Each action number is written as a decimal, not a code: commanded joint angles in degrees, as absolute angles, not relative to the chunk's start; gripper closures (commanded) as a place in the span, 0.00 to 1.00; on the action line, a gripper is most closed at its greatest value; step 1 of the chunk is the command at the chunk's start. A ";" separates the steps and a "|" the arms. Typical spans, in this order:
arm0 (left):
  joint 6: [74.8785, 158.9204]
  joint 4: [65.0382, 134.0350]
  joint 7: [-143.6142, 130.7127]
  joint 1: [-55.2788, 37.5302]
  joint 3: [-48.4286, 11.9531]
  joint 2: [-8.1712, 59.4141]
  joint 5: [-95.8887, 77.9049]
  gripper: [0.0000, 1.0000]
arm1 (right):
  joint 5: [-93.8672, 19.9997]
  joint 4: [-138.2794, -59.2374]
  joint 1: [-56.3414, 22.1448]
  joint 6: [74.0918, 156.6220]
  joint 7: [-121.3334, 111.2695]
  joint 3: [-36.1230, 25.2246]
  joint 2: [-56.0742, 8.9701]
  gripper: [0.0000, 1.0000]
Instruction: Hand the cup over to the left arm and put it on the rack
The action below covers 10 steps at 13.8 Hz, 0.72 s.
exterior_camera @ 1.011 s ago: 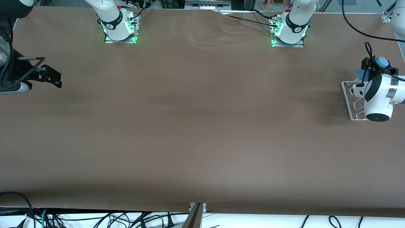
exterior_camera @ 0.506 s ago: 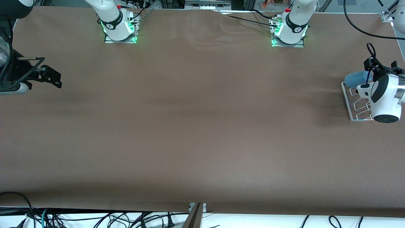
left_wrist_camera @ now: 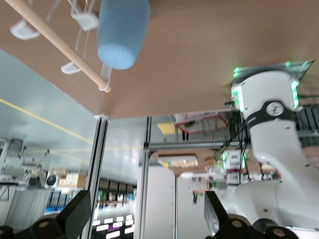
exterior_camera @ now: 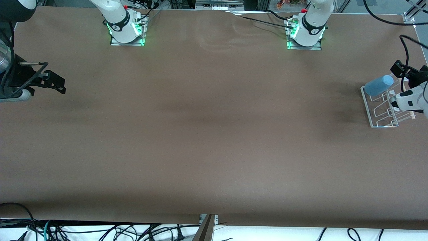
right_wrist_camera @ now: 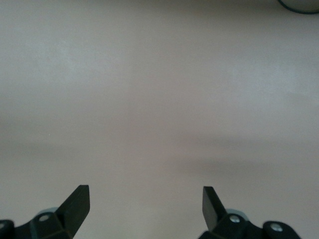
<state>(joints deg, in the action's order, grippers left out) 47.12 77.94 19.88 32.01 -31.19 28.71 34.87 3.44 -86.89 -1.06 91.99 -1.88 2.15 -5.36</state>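
The light-blue cup [exterior_camera: 379,85] rests tilted on the white wire rack [exterior_camera: 381,115], at the rack's end farther from the front camera. Nothing grips it. My left gripper [exterior_camera: 408,74] hangs open beside the rack, a short gap from the cup, toward the left arm's end of the table. In the left wrist view the cup [left_wrist_camera: 122,32] sits beside the rack's wooden dowel [left_wrist_camera: 55,42], well clear of the open left gripper [left_wrist_camera: 144,219]. My right gripper [exterior_camera: 55,82] waits open over bare table at the right arm's end, and the right wrist view shows the right gripper [right_wrist_camera: 144,204] with nothing between its fingers.
The rack stands close to the table's edge at the left arm's end. Both arm bases [exterior_camera: 127,31] [exterior_camera: 304,33] glow green along the edge farthest from the front camera. A black cable [exterior_camera: 406,50] loops above the left gripper. Brown tabletop [exterior_camera: 214,134] stretches between the arms.
The left gripper opened and let go of the cup, which now rests on the rack. The left arm then drew back toward its end of the table. The right arm stayed still.
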 commanded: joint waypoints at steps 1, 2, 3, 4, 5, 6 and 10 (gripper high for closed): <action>46.75 71.74 14.00 28.22 -31.63 25.67 27.19 0.00 | 2.90 -85.87 -0.53 92.02 -2.64 2.20 -5.71 0.00; 47.80 70.41 10.84 27.43 -33.03 24.62 24.29 0.00 | 2.90 -85.96 -0.53 92.02 -2.64 2.28 -5.71 0.00; 50.77 70.05 6.46 27.16 -35.57 23.65 21.39 0.00 | 2.81 -85.87 -0.53 92.02 -2.64 2.20 -5.71 0.00; 54.63 70.14 2.50 27.25 -38.47 22.69 19.97 0.00 | 2.81 -85.87 -0.53 92.02 -2.64 2.20 -5.71 0.00; 57.97 70.22 -0.06 27.25 -41.11 22.24 19.17 0.00 | 2.81 -85.87 -0.53 92.02 -2.55 2.20 -5.71 0.00; 60.36 70.57 -2.09 27.25 -43.66 21.71 18.81 0.00 | 2.81 -85.87 -0.53 92.02 -2.29 2.28 -5.71 0.00; 66.17 70.84 -3.96 27.69 -47.64 21.45 15.74 0.00 | 2.81 -85.87 -0.62 92.02 -2.46 2.29 -5.71 0.00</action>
<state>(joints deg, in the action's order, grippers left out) 63.81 70.71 -3.61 26.67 -47.46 21.88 18.47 3.44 -86.86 -0.99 92.06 -1.88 2.05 -5.39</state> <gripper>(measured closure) 0.000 0.000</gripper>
